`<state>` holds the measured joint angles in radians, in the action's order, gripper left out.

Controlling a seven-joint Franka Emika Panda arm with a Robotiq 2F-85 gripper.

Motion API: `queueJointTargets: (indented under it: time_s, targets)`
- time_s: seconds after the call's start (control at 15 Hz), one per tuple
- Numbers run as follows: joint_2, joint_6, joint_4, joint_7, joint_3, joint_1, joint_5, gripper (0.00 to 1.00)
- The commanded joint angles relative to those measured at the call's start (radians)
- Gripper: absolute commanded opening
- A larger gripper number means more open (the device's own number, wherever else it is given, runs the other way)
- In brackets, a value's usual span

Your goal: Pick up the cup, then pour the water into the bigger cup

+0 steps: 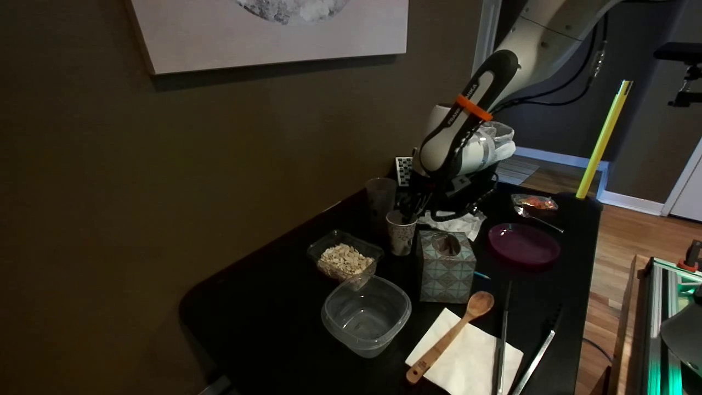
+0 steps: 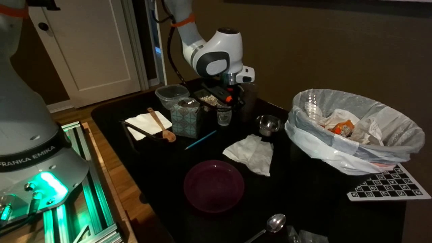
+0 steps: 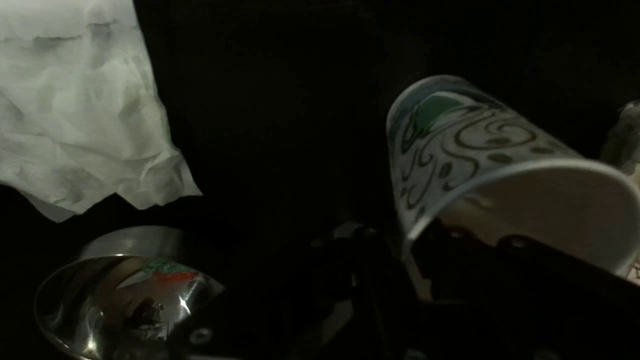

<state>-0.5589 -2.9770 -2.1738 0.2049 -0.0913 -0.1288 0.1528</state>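
Nearest the wrist, the gripper (image 3: pixel 400 237) straddles the rim of the paper cup (image 1: pixel 401 237): 1 finger stands inside the mouth, 1 outside, fairly close together with the side of the cup between them. I cannot tell whether they pinch it. In both exterior views the cup looks upright; whether it rests on the table (image 1: pixel 274 329) or hangs just above is too dark to say, and no water can be made out.

I judge the reach done and 3 steps left: lift, carry across, tip. The tall tumbler (image 1: pixel 379 200), meant to take the water, stands upright near the cup; what it holds is too dim to see.

For room, the tissue box (image 1: pixel 447 274) is near the cup, with a gap showing between them in an exterior view, and the food tub (image 1: pixel 368 249) sits near too. Straight up looks the freest way out. A metal bowl (image 2: pixel 268 131) and a napkin (image 2: pixel 251 155) lie farther along. Past the tumbler, the table's edge runs along the brown wall (image 1: pixel 247 164), so overshooting there would probably leave little space.
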Motion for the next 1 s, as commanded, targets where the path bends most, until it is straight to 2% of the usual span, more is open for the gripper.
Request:
queueJointTargets:
  time_s: [0.0,0.33,0.6,0.8,0.93]
  targets:
    - [0.007,-0.007,0.01,-0.067,0.038,0.031,-0.045,0.0]
    - [0.103,0.106,0.009,-0.059,0.034,0.019,-0.066,0.01]
    - [0.196,0.349,0.038,-0.007,0.001,-0.012,-0.03,0.01]
    - [0.247,0.51,0.072,-0.009,0.03,0.007,-0.037,0.01]
    - [0.286,0.562,0.085,-0.02,0.055,0.024,-0.074,0.01]
